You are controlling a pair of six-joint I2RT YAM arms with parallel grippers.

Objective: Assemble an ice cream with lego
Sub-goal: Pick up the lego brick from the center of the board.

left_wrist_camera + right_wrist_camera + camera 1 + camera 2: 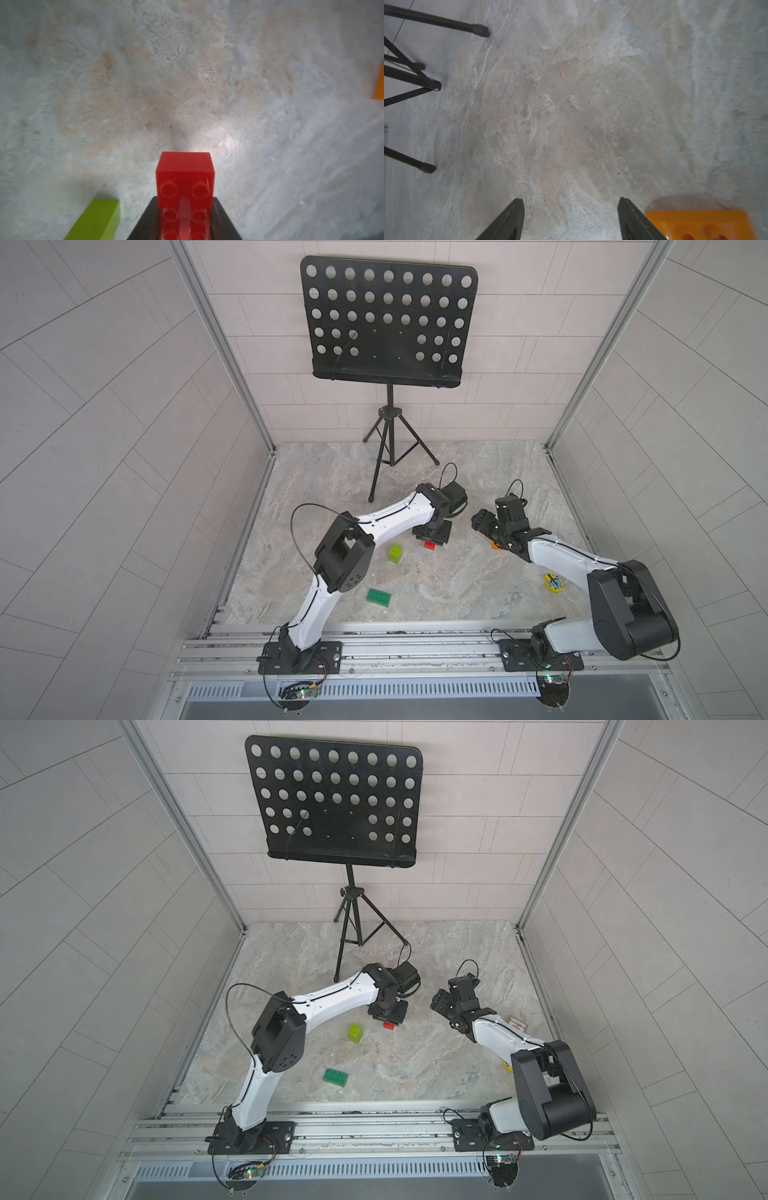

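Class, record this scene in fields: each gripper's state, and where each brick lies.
left gripper: shut on red brick
right gripper: open, empty, over bare table
lime piece: standing on the table, free
dark green brick: flat, studs up, near the front edge
orange piece: on the table beside the right gripper
assembly: red, dark green and orange not yet joined

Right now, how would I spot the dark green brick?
Start at the black music stand at the back and come forward across the marble table toward the front rail. The dark green brick lies flat there, near the left arm. It is a rectangle, darker than the tall lime-green block farther back.
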